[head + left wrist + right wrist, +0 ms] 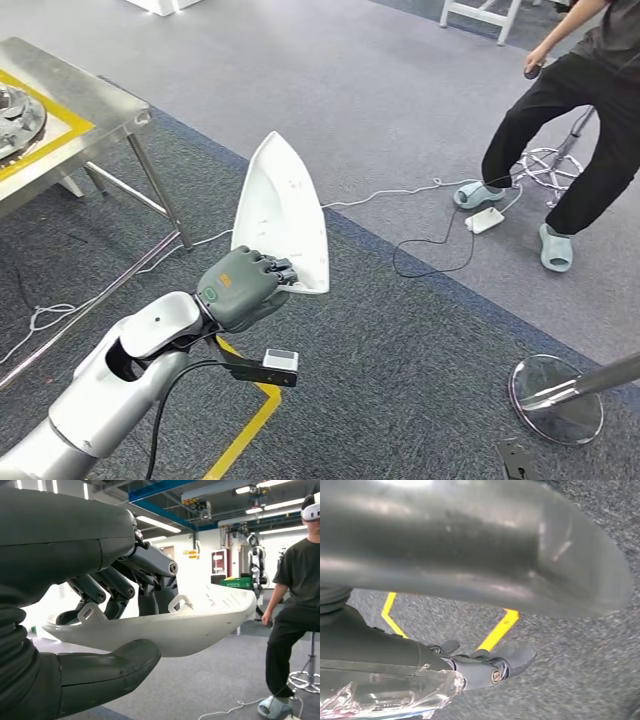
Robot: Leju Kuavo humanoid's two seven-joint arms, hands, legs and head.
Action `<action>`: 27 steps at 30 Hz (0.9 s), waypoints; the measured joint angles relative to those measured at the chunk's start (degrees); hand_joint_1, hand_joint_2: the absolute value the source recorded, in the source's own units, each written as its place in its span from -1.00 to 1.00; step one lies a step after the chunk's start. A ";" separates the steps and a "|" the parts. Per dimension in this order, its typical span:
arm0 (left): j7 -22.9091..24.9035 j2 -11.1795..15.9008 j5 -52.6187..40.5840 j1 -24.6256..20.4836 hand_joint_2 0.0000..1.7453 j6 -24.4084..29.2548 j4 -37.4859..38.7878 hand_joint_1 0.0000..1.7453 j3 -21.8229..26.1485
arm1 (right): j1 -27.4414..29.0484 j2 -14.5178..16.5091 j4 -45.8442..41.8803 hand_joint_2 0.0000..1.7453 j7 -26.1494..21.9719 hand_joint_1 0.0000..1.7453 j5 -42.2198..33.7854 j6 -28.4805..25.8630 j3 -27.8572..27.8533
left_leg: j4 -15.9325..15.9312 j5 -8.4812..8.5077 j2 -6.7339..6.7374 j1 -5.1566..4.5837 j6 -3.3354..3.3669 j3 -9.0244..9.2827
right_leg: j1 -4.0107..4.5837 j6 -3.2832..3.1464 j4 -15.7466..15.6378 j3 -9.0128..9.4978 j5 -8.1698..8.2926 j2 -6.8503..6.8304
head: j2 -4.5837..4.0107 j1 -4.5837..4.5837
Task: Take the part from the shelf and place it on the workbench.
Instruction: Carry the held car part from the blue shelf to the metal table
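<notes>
part: white moulded shell [283,215], triangular with rounded corners and a raised rim, its point aimed far; in the left wrist view [181,630] it is a shallow curved dish with small tabs standing up on its inner face
where: held up over the grey carpet, near the middle of the scene, right of the workbench and not touching it
left hand: [240,288] grips the part's near edge, dark fingers [113,582] curled over the inner face, thumb [109,672] pressed under the shell
right hand: [482,667] hangs over the carpet and a yellow line [497,630]; fingers partly bent, cannot tell whether they hold anything
workbench: steel top [90,100] with yellow border, far left; its near right corner faces the part
open room: bare carpet between bench leg [155,185] and part
right side: white cable [392,192], round stand base [555,398], seated person [581,110] far right, well apart from the part
</notes>
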 joint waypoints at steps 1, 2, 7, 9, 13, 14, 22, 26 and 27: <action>-0.01 0.01 0.19 -0.05 1.00 -0.21 -0.17 1.00 -0.31 | 0.02 0.02 0.00 -1.00 0.07 -1.00 0.02 0.03 0.01 | -0.05 0.15 -0.61 0.04 -0.33 -0.19 | -0.12 -0.12 -2.35 1.20 0.59 0.95 | 0.00 -0.01; -0.01 0.08 0.42 -0.04 1.00 -0.44 -0.27 1.00 -0.65 | 0.02 0.04 0.00 -1.00 0.05 -1.00 0.09 0.11 0.01 | -0.14 0.37 -1.23 0.07 -0.66 -0.41 | -0.10 -0.35 -3.36 1.75 0.69 1.17 | 0.00 -0.03; -0.01 0.96 1.95 -0.25 1.00 -1.25 -0.34 1.00 -2.27 | -0.07 0.12 0.01 -1.00 -0.37 -1.00 0.50 0.84 0.01 | 6.61 -3.54 2.06 -0.17 -1.76 -4.32 | 0.03 -2.19 -4.58 2.11 1.33 -2.22 | 0.00 -0.66; -0.02 1.25 2.70 -0.37 1.00 -1.51 -0.34 1.00 -3.02 | 0.12 0.12 0.01 -1.00 -0.05 -1.00 0.58 1.07 0.01 | 15.77 -7.53 3.35 -0.24 -1.93 -8.77 | 0.12 -2.43 -4.79 2.11 1.39 -3.79 | 0.00 -0.82; -0.02 2.10 3.92 -0.50 1.00 -2.13 -0.34 1.00 -4.41 | 0.02 0.39 0.01 -1.00 0.15 -1.00 0.76 1.56 0.01 | 13.57 -4.16 4.49 -0.40 -1.48 -7.52 | 0.15 -2.42 -4.82 2.47 1.13 -6.56 | 0.00 -0.85; -0.02 2.25 4.14 -0.72 1.00 -2.20 -0.34 1.00 -4.69 | -0.02 0.56 0.01 -1.00 0.10 -1.00 0.84 1.67 0.01 | 9.10 -2.12 6.17 -0.67 -1.14 -5.11 | 0.23 -2.26 -4.83 2.70 0.98 -7.12 | 0.00 -0.84; 0.31 3.20 4.51 -1.51 1.00 -2.29 -0.36 1.00 -6.03 | -0.23 1.39 0.08 -1.00 -0.15 -1.00 1.23 1.97 0.14 | -0.88 0.32 6.01 -0.57 0.75 0.14 | 0.49 -0.10 1.52 0.77 -3.88 -6.97 | 0.00 -0.52; 0.37 3.44 4.51 -1.25 1.00 -2.30 -0.36 1.00 -6.59 | 0.04 1.49 0.08 -1.00 -0.16 -1.00 1.26 1.98 0.18 | -0.88 0.41 3.21 -0.50 1.00 0.17 | 0.54 0.11 15.83 -6.81 -8.51 -4.15 | -0.01 -0.23; 0.37 3.53 4.53 -1.19 1.00 -2.31 -0.36 1.00 -6.71 | 0.05 1.51 0.08 -1.00 -0.18 -1.00 1.28 1.98 0.19 | -0.88 0.45 2.47 -0.48 0.95 0.23 | 0.56 0.00 14.34 -6.45 -7.03 -3.99 | -0.01 -0.24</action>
